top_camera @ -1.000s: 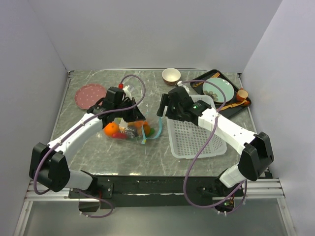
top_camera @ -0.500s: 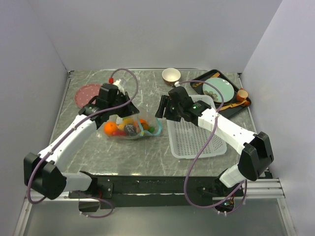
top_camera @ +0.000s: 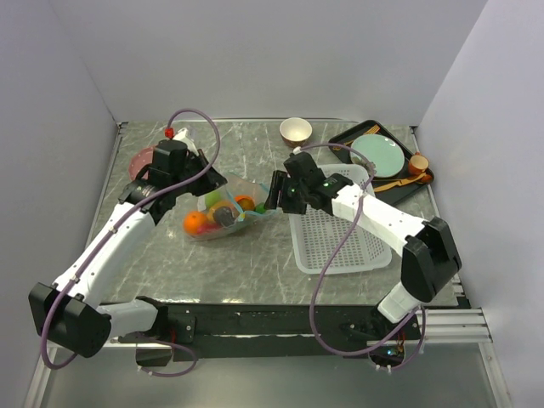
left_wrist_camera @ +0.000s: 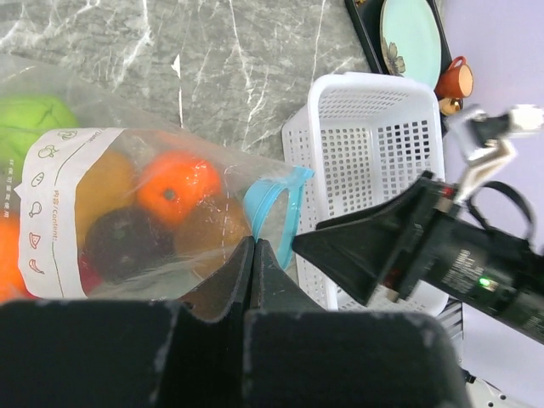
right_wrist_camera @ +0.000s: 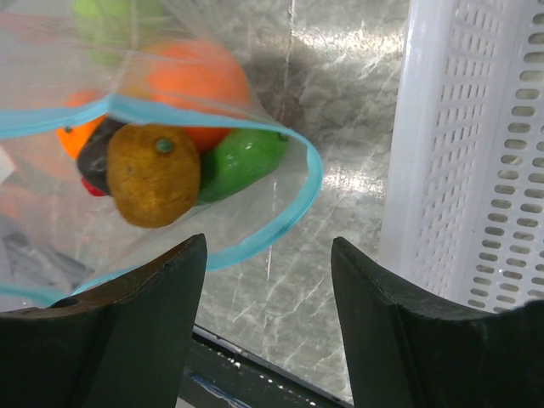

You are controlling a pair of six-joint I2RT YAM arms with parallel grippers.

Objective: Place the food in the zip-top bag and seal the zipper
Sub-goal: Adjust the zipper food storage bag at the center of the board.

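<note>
- The clear, crinkly zip-top bag (top_camera: 223, 212) lies centre-left in the top view, bulging with rounded toy food (right_wrist_camera: 153, 174), some of it glossy and some fuzzy.
- The left gripper (left_wrist_camera: 253, 255) is pinched tight on the bag's film, right beside the looping teal zipper (left_wrist_camera: 255, 208).
- The right gripper (right_wrist_camera: 268, 289) gapes empty just below the zipper's curve, with the perforated white basket (right_wrist_camera: 476, 153) at the right of its view.

Pink plate (top_camera: 141, 158) mostly behind the left arm (top_camera: 119, 229); zip-top bag (left_wrist_camera: 127, 195) cropped by the left-wrist frame.

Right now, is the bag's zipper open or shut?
Open: in the right wrist view the zipper forms a wide loop around the kiwi.
</note>
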